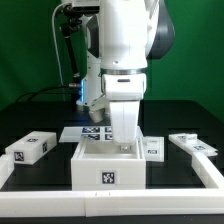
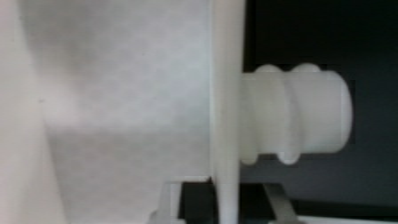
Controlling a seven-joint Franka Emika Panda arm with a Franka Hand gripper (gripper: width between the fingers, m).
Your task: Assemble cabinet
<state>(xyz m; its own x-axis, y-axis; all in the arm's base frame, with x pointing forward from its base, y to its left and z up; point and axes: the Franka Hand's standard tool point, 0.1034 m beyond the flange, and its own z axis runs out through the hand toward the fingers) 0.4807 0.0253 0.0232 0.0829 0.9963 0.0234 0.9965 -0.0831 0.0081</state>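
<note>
The white cabinet body (image 1: 108, 166) stands at the table's front middle, with a black-and-white tag on its front face. My gripper (image 1: 122, 145) reaches straight down into its open top. In the wrist view a thin white panel edge (image 2: 224, 90) runs between my two dark fingers (image 2: 267, 204), and my gripper (image 2: 224, 204) is shut on that panel. A ribbed white knob (image 2: 299, 110) sticks out from the panel's side. A broad white face (image 2: 107, 100) fills the other side.
A tagged white panel (image 1: 30, 148) lies at the exterior view's left. Another (image 1: 193, 145) lies at the right, and a small tagged block (image 1: 152, 150) sits beside the cabinet. The marker board (image 1: 88, 132) lies behind. A white rail (image 1: 110, 203) borders the front.
</note>
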